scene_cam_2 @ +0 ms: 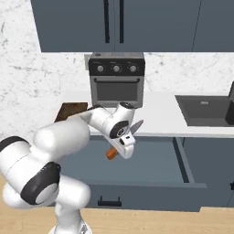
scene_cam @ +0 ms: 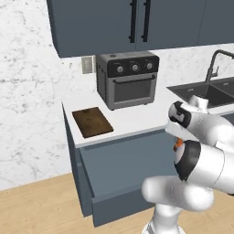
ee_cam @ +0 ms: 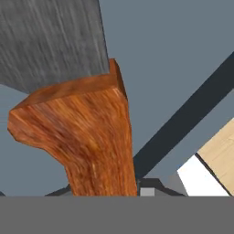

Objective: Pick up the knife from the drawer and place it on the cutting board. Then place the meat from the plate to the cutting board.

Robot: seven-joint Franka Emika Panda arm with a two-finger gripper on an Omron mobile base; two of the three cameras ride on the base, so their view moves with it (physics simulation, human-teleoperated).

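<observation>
My jaws are clenched on the knife point(scene_cam_2: 119, 138), gripping its orange handle point(ee_cam: 91, 137) so that the grey blade point(scene_cam_2: 136, 124) slants up and away from my gripper point(scene_cam_2: 122, 141) while the handle's end pokes out below. I hold it in the air above the open drawer point(scene_cam_2: 151, 160), whose slate-blue floor lies behind the handle in my hand view. The cutting board point(scene_cam: 92, 121) lies on the white counter point(scene_cam: 137, 116), left of the toaster oven point(scene_cam: 127, 78).
</observation>
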